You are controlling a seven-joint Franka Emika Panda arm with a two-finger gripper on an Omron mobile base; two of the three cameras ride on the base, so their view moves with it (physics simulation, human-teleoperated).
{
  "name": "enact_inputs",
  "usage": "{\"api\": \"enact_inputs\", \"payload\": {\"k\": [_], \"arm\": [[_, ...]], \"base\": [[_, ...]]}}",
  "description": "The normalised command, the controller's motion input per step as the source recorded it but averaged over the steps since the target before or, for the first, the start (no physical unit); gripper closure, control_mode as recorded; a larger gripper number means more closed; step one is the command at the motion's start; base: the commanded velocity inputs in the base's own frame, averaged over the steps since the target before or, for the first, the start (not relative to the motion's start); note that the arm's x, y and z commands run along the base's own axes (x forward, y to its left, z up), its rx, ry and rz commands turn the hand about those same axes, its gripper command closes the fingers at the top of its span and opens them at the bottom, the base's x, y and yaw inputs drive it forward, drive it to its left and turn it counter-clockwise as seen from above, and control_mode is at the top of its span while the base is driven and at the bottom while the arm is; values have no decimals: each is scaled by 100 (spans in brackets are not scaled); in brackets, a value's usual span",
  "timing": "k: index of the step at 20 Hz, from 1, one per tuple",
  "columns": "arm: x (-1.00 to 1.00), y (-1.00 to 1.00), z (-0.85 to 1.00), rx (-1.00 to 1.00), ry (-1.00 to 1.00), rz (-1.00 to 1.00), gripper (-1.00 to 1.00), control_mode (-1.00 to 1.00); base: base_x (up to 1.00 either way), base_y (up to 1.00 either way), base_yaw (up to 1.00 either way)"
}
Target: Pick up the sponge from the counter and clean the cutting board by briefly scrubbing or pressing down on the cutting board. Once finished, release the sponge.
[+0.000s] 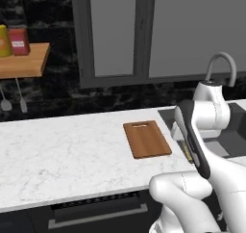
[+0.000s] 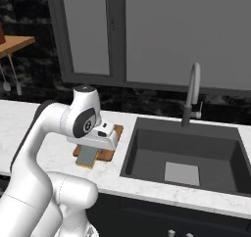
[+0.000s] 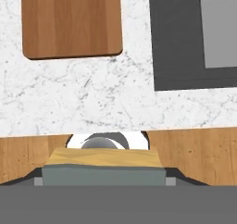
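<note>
My gripper [image 3: 104,180] is shut on the sponge [image 3: 104,166], a grey block with a yellow-orange layer, held between the fingers above the counter [image 3: 92,98] near its front edge. In the hand view the reddish-brown cutting board [image 3: 71,21] lies flat at the upper left, apart from the sponge. From the right base view the gripper [image 2: 88,154] hangs under the white hand with the sponge [image 2: 86,159] in it, in front of the cutting board's [image 2: 116,130] near end. The left base view has the cutting board [image 1: 146,139] bare on the counter [image 1: 62,155]; the forearm hides the hand.
A dark sink [image 2: 181,153] with a grey faucet [image 2: 192,91] lies right of the board. A light-wood wall shelf [image 1: 24,58] with jars hangs at the far left, utensils [image 1: 5,102] below it. The wooden floor [image 3: 203,153] lies beyond the counter's front edge.
</note>
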Motion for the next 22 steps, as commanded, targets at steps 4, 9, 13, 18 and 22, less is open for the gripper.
{"api": "enact_inputs", "payload": {"k": [4,9,13,18,22], "arm": [[0,0,0,0,0,0,100,100],[0,0,0,0,0,0,100,100],[0,0,0,0,0,0,100,100],[5,0,0,0,0,0,100,-100],[80,0,0,0,0,2,100,-100]], "base": [[44,0,10],[20,0,5],[0,0,1],[0,0,0],[0,0,0]]}}
